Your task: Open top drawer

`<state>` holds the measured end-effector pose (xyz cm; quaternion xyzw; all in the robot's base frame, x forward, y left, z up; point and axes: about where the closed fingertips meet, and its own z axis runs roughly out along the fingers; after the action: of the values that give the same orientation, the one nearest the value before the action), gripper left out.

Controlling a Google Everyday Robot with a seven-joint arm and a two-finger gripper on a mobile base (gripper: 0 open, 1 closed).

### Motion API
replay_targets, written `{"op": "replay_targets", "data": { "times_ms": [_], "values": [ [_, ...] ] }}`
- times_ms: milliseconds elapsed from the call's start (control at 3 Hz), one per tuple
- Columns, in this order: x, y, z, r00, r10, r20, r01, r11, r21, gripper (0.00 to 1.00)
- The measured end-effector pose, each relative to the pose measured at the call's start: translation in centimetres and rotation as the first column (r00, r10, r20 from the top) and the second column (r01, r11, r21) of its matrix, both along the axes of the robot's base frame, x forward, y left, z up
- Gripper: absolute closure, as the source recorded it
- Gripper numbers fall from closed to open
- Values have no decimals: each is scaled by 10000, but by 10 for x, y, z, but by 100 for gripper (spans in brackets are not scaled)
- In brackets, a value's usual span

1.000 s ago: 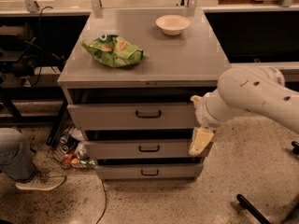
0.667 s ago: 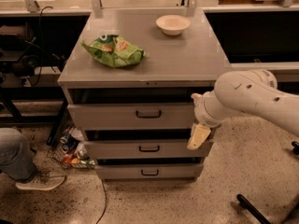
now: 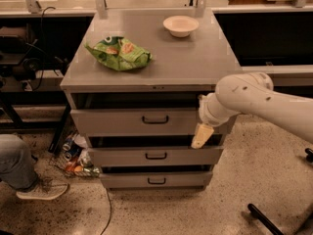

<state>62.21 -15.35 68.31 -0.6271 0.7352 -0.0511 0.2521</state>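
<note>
The grey metal cabinet [image 3: 151,70] has three drawers. The top drawer [image 3: 112,122] is the tallest-fronted one, with a small dark loop handle [image 3: 155,119] at its centre and a dark gap above its front. Two shorter drawers lie below it, the middle one [image 3: 122,156] and the bottom one [image 3: 127,180]. My gripper [image 3: 202,136] hangs from the white arm [image 3: 254,99] that comes in from the right. It is at the right end of the top drawer's front, near its lower edge, well right of the handle and pointing down.
A green snack bag [image 3: 120,54] and a white bowl [image 3: 181,25] lie on the cabinet top. A person's leg and shoe [image 3: 29,180] are at lower left, with cans and litter [image 3: 76,158] beside the cabinet. A black chair base [image 3: 266,218] is at lower right.
My arm and gripper have moved a little left and down, closer to the right end of the top drawer's front. The drawers have not moved.
</note>
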Motion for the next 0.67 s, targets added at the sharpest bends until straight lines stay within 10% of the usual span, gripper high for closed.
{"op": "replay_targets", "data": {
  "times_ms": [667],
  "values": [
    [37,4,-28,9992,33,-396,-24,9997,234,16]
  ]
}}
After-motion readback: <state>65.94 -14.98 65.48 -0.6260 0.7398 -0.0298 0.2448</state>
